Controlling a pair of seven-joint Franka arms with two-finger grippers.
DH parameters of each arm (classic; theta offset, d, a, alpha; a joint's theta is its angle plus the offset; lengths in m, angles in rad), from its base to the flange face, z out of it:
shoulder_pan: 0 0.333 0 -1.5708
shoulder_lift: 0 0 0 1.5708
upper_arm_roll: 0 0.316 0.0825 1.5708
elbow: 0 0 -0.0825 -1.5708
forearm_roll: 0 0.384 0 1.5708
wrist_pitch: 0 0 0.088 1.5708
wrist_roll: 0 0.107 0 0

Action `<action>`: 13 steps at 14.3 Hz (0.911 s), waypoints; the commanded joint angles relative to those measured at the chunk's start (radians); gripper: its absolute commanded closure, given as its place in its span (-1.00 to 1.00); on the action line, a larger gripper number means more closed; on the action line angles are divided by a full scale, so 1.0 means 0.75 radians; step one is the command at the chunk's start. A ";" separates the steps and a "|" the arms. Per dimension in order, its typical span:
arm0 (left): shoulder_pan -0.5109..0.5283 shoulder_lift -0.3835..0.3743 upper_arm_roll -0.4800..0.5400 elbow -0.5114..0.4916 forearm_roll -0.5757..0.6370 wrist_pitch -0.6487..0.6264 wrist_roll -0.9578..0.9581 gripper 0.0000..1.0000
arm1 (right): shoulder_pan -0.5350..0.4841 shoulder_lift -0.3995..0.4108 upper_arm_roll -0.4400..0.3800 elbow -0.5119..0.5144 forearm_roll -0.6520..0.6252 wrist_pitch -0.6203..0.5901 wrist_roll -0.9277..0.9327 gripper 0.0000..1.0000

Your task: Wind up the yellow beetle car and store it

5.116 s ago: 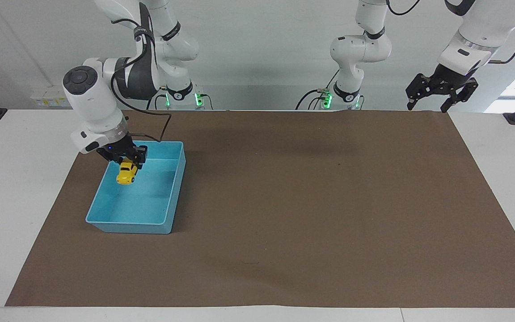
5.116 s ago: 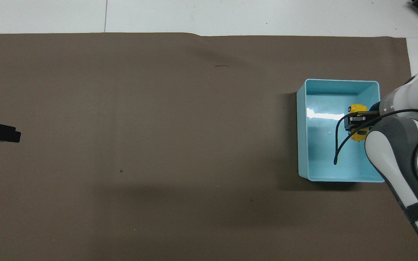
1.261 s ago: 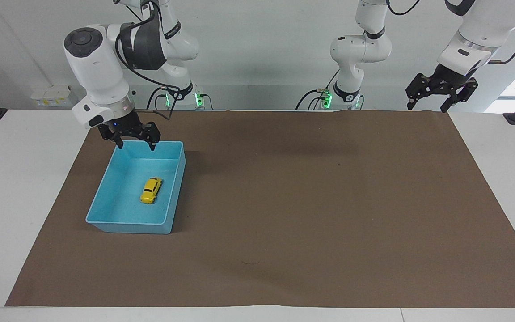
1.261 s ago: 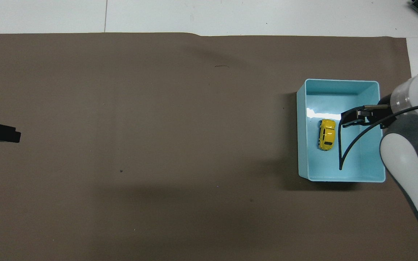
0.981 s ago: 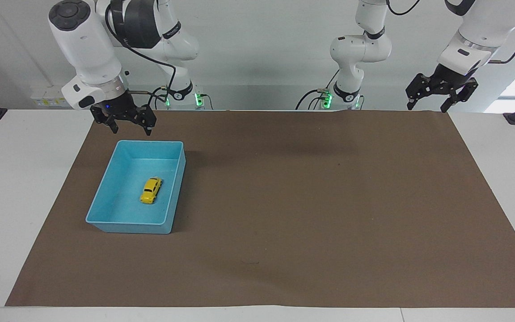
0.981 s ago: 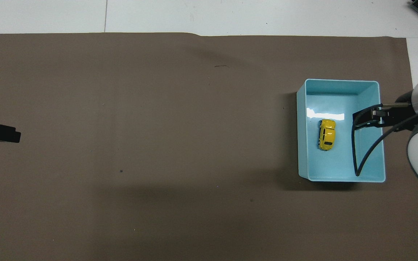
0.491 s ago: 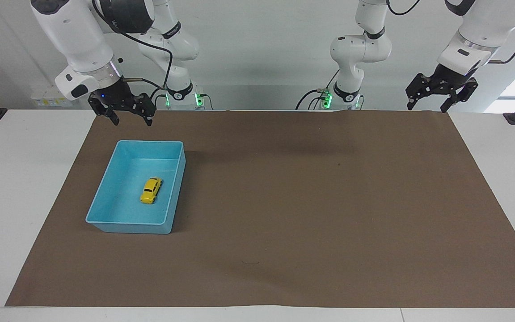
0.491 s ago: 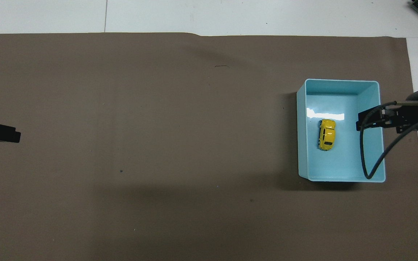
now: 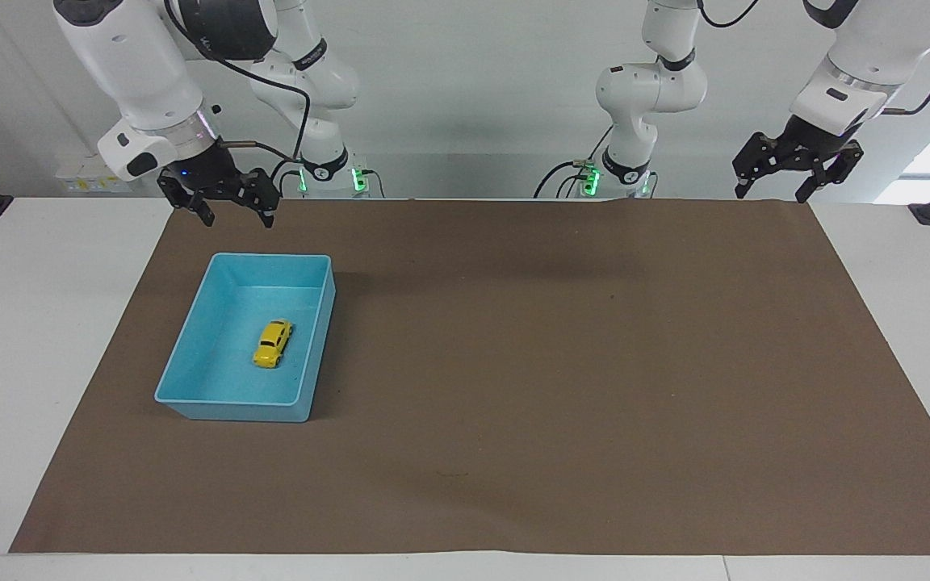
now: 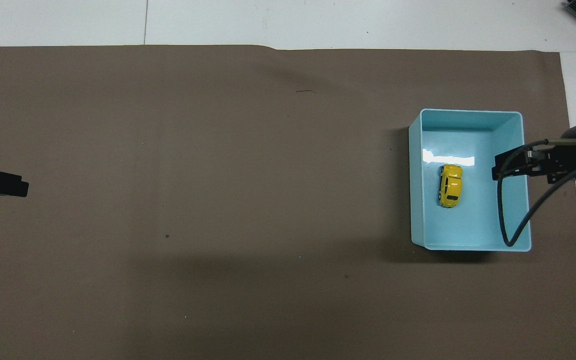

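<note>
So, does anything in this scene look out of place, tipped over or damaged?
Nothing stands out. The yellow beetle car rests on its wheels in the blue bin, which sits flat on the brown mat. Both grippers are raised and empty.

bin walls [image 9: 316, 339] ring car [image 9: 273, 343]; above open.

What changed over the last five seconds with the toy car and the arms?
The right gripper let go of the yellow beetle car, which now lies in the blue bin, then rose and drew back toward its base, open. The left gripper, open, the bin and the brown mat stayed put.
</note>
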 commanded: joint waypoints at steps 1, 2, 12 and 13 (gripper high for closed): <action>0.006 -0.031 -0.004 -0.025 0.003 -0.009 -0.011 -1.00 | -0.007 0.010 0.010 0.019 -0.025 0.004 -0.040 -1.00; 0.006 -0.031 -0.004 -0.025 0.003 -0.009 -0.011 -1.00 | -0.005 0.010 0.010 0.017 -0.027 0.006 -0.064 -1.00; 0.006 -0.031 -0.004 -0.025 0.003 -0.009 -0.011 -1.00 | -0.009 0.012 0.010 0.013 -0.023 0.049 -0.118 -1.00; 0.006 -0.031 -0.004 -0.025 0.003 -0.009 -0.011 -1.00 | -0.009 0.012 0.010 0.013 -0.021 0.051 -0.118 -1.00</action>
